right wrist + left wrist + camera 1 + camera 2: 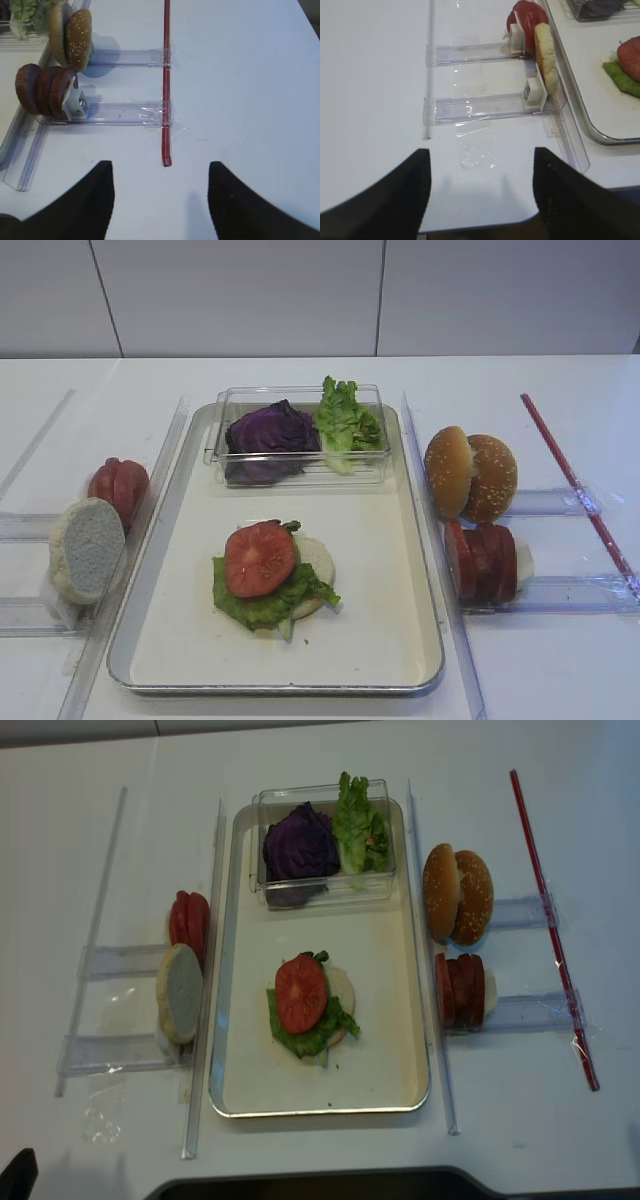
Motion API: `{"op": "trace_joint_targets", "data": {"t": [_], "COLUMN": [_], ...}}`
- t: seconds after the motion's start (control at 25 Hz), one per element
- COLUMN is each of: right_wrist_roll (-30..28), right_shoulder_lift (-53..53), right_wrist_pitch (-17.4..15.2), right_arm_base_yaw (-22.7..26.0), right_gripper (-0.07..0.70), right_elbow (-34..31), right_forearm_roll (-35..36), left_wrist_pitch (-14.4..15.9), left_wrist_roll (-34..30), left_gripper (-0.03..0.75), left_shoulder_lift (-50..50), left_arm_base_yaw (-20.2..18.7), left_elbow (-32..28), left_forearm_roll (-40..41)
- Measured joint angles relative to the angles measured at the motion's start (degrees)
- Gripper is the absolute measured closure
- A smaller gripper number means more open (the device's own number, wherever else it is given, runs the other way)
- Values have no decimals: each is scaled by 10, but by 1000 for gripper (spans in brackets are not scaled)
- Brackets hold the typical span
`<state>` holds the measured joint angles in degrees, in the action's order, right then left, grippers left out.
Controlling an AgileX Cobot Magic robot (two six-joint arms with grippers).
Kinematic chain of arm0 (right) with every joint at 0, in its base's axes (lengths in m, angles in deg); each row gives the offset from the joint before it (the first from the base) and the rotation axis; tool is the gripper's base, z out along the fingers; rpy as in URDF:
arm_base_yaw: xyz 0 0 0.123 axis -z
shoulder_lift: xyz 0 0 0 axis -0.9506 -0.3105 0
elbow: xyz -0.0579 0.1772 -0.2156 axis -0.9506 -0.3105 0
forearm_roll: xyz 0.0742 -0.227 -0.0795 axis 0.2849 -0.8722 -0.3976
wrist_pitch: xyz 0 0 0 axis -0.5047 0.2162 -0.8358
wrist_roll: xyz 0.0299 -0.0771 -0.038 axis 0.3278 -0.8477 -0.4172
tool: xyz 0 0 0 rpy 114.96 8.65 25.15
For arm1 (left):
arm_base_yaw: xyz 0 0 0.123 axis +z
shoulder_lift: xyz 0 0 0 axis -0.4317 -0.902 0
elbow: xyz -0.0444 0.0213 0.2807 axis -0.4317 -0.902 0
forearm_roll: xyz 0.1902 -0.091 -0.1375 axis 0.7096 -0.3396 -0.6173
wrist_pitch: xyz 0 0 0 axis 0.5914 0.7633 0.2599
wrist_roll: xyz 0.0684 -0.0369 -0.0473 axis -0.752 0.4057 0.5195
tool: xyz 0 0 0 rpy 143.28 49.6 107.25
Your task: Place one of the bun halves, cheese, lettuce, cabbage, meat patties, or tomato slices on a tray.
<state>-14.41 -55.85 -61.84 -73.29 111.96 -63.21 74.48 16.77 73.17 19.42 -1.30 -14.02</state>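
With both sets of fingers [160,200] [480,192] apart and empty, I fear toppling the upright meat patties [42,90] ahead-left of my right fingers when reaching.

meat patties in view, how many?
3, standing on edge in one row in the right rack: left patty, middle patty, right patty, beside the tray. None on the tray yet.

One tray [425,570], one clear box [300,400], four bun halves [470,472], three meat patties [484,562], one cabbage [270,432].
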Motion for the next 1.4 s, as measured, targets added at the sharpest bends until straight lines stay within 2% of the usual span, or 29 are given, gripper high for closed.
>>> {"op": "trace_joint_targets", "data": {"t": [1.4], "right_wrist_roll": [0], "right_shoulder_lift": [0], "right_wrist_pitch": [0], "right_arm_base_yaw": [0], "right_gripper": [176], "right_elbow": [0], "right_forearm_roll": [0], "left_wrist_pitch": [1], "left_wrist_roll": [0], "left_gripper": [267], "left_shoulder_lift": [0], "left_arm_base_yaw": [0], "left_elbow": [0], "left_forearm_roll": [0]}}
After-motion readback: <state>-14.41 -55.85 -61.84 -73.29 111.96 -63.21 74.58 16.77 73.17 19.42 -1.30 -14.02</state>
